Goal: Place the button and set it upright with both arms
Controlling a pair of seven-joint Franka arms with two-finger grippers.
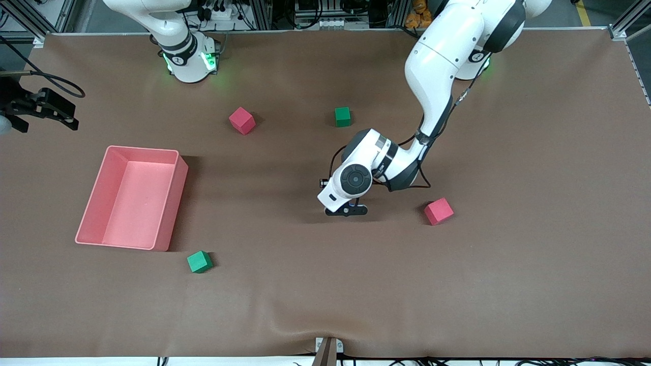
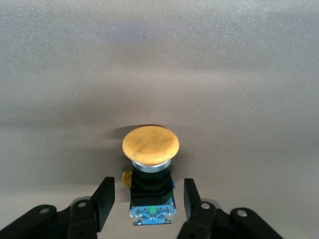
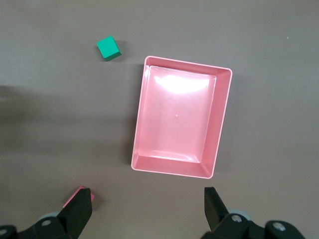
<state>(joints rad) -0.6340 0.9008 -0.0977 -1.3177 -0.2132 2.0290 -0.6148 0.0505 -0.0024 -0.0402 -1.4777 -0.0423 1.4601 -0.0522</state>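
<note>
The button (image 2: 151, 164) has a round orange cap on a black body with a blue base. It sits between the open fingers of my left gripper (image 2: 148, 200), with a gap on each side, and neither finger touches it. I cannot tell whether it stands upright. In the front view my left gripper (image 1: 347, 209) is low over the middle of the table and hides the button. My right gripper (image 3: 147, 215) is open and empty, high over the table beside the pink tray (image 3: 222, 114). It shows at the left edge of the front view.
The pink tray (image 1: 170, 203) lies toward the right arm's end. Red cubes (image 1: 241, 120) (image 1: 438, 211) and green cubes (image 1: 343, 116) (image 1: 199, 262) lie scattered on the brown cloth. My right gripper (image 1: 43, 107) juts in at the right arm's end.
</note>
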